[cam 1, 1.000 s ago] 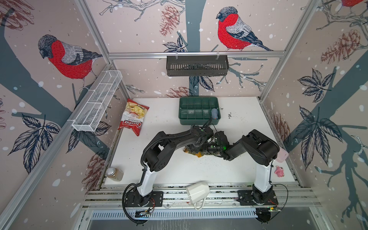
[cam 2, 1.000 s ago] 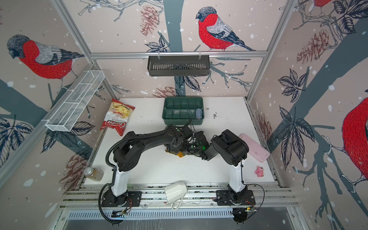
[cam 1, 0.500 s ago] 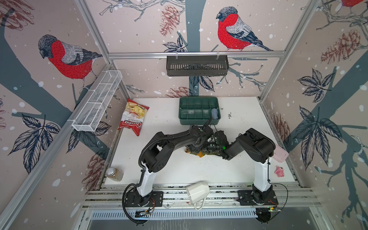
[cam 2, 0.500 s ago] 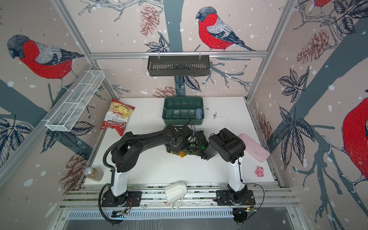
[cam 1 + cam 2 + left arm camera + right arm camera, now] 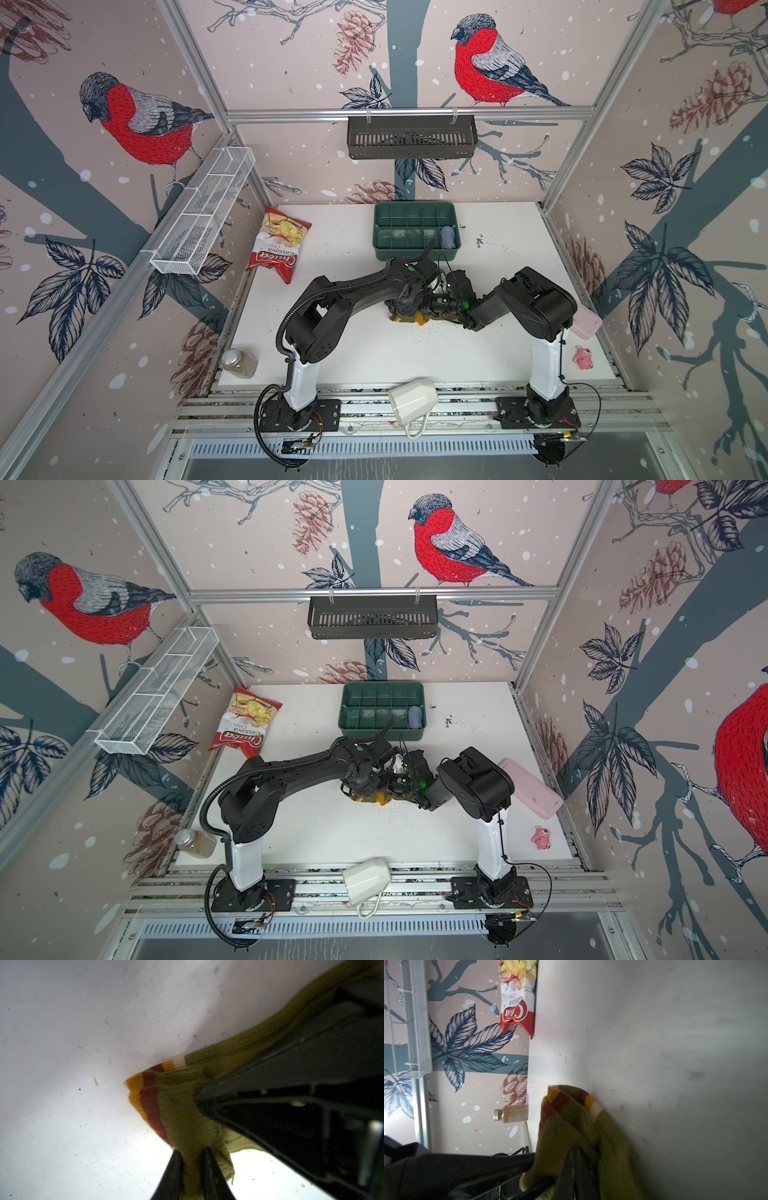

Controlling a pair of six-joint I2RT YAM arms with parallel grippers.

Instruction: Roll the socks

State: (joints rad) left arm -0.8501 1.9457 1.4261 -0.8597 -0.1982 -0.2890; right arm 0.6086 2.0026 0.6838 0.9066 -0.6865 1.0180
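Observation:
The olive-green socks [image 5: 409, 319] [image 5: 374, 798] lie bunched in the middle of the white table, mostly hidden under both grippers in both top views. Their orange, brown and cream cuff stripes show in the left wrist view [image 5: 145, 1097] and the right wrist view [image 5: 560, 1101]. My left gripper [image 5: 191, 1167] [image 5: 409, 308] comes down on them, its two fingers [image 5: 174, 1172] pinching a fold of green knit. My right gripper [image 5: 576, 1159] [image 5: 430, 309] reaches in from the right, fingers together, with fabric gathered and wrapped round the tips. Its black body [image 5: 291, 1105] lies across the socks.
A green compartment tray [image 5: 415, 204] holding a small blue-grey sock roll [image 5: 448, 236] stands just behind the grippers. A chips bag [image 5: 278, 245] lies at the back left and a spice jar [image 5: 239, 363] at the front left. A white jug [image 5: 413, 401] sits on the front rail; a pink case [image 5: 586, 324] and a pink toy [image 5: 583, 357] lie at the right.
Both grippers have stayed at the socks. The right arm's elbow has shifted a little to the left; the sock bundle has hardly moved.

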